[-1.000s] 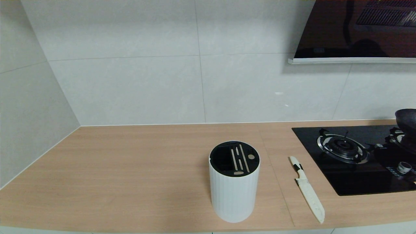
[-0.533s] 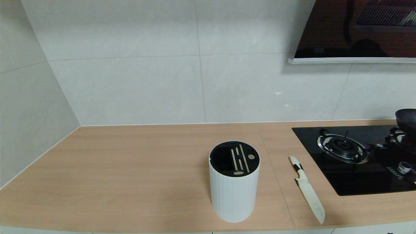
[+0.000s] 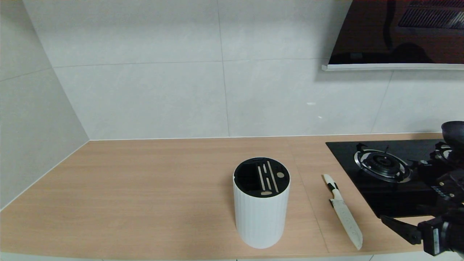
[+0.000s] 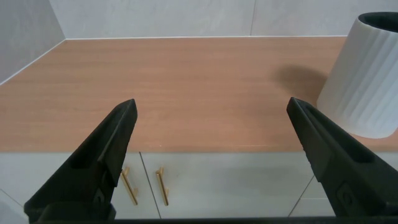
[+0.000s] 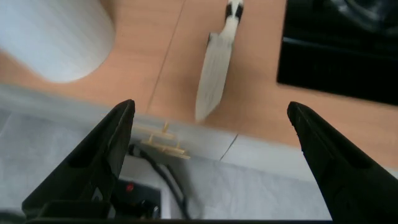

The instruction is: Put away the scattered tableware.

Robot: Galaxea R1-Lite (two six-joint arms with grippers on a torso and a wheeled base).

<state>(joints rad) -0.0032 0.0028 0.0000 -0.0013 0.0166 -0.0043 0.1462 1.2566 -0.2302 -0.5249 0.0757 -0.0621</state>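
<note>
A white ribbed knife holder (image 3: 261,214) with a black slotted top stands near the counter's front edge. A white knife (image 3: 342,212) lies flat to its right, handle toward the wall and blade tip at the front edge. My right gripper (image 5: 210,107) hovers open just in front of the counter edge, with the knife (image 5: 216,74) and part of the holder (image 5: 56,37) beyond it. One of its fingers (image 3: 398,225) shows at the lower right, right of the blade. My left gripper (image 4: 211,102) is open and holds nothing, low before the counter, left of the holder (image 4: 367,74).
A black gas hob (image 3: 391,177) with burners sits at the right, with a dark pot (image 3: 453,132) at its far edge. A range hood (image 3: 395,36) hangs above. Cabinet doors with gold handles (image 4: 160,185) lie under the wooden counter (image 3: 145,188). A tiled wall closes the left side.
My right gripper has come into the head view at the lower right, close to the knife's blade. The knife and holder have not moved.
</note>
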